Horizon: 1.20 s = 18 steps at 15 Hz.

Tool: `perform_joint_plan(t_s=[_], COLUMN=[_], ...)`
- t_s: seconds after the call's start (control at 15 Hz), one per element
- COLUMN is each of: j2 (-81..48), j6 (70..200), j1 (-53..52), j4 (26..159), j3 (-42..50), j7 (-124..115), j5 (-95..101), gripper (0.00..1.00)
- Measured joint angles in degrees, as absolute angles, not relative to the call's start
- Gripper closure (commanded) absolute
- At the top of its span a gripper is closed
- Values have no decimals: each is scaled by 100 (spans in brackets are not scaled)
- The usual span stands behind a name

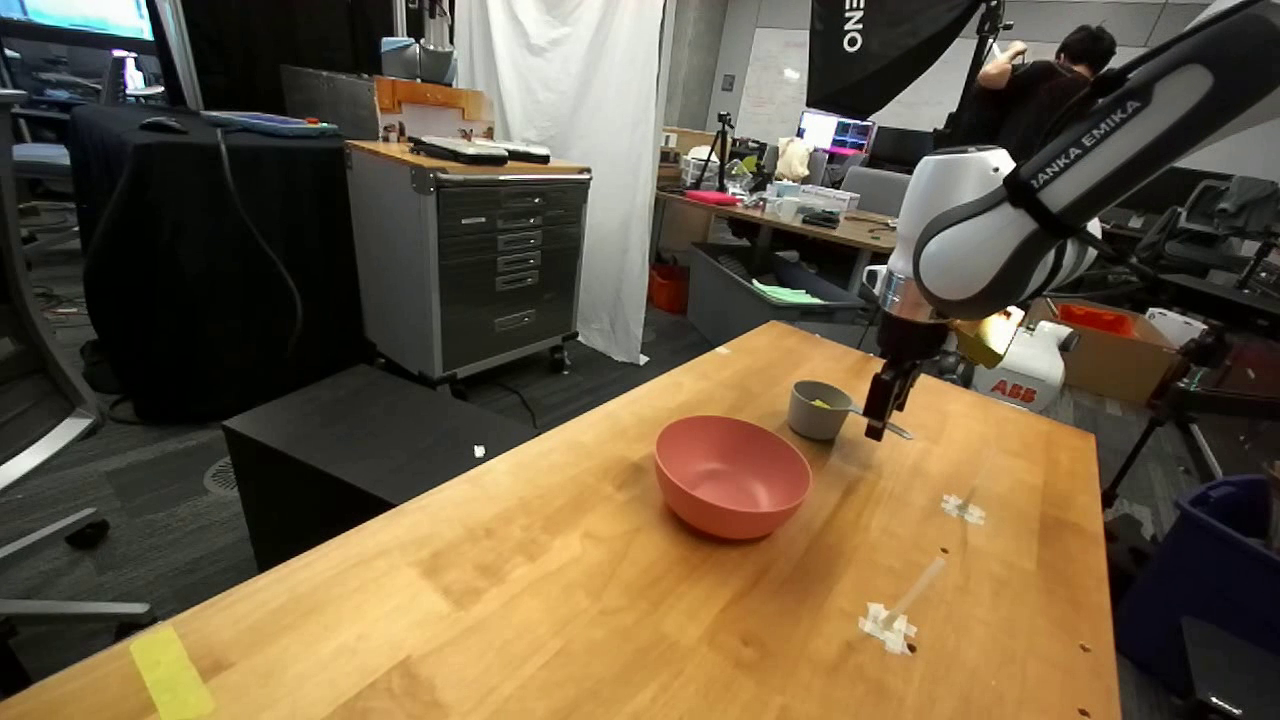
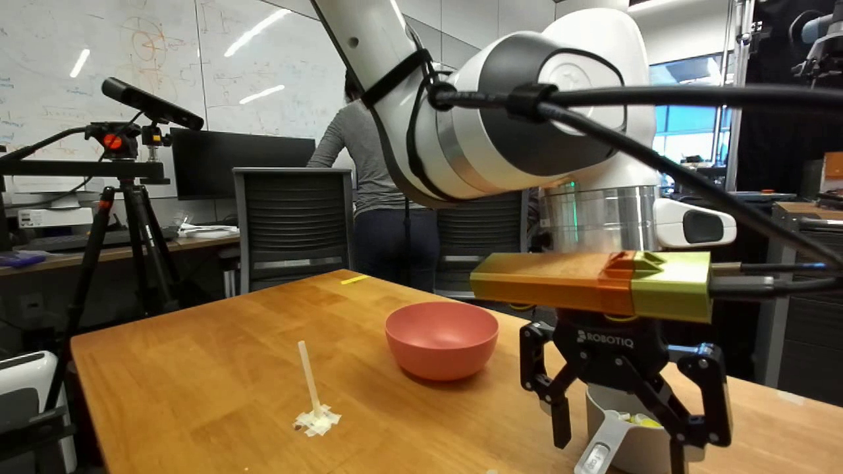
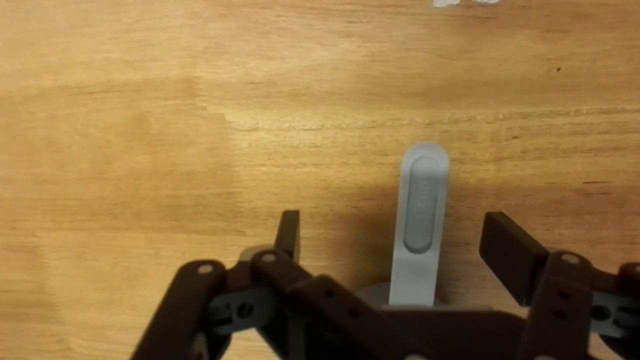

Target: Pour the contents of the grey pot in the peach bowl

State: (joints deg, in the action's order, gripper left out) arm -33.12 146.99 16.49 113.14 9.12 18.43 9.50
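Observation:
The grey pot [image 1: 814,418] stands upright on the wooden table, its handle [image 3: 419,272] sticking out to one side. Small yellow and whitish contents [image 2: 639,420] show inside it. Close to the pot sits the peach bowl [image 1: 722,512], wider and empty as seen in an exterior view; it also appears as a peach bowl [image 2: 441,352] beyond the arm. My gripper [image 3: 393,234] is open, pointing down, with one finger on each side of the handle and a gap to both. In the wrist view the pot's body is mostly hidden behind the gripper.
Two pale sticks, a nearer stick [image 1: 915,592] and a farther stick [image 1: 970,488], rise from white tape on the table [image 1: 560,590]. Yellow tape [image 1: 172,672] marks one table end. A black cable [image 2: 685,174] runs along the arm.

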Motion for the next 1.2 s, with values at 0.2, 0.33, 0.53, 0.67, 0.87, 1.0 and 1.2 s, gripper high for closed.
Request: perform_joint_plan(t_s=[0.2, 0.33, 0.53, 0.67, 0.87, 1.0, 1.2], j2=[-3402, -3440, -3451, -3451, -3451, -3451, -3451], j6=[14699, 14699, 14698, 14698, 14697, 14697, 14695], j1=[1650, 1650, 1650, 1650, 1649, 1649, 1649], j4=[11260, 11231, 11216, 11207, 11188, 11172, 11143], j3=[913, 913, 913, 913, 907, 903, 902], j7=[1840, 1840, 1840, 1840, 1840, 1840, 1840], j5=[950, 950, 950, 951, 951, 951, 951], gripper=[63, 78, 59, 53, 32, 38, 53])
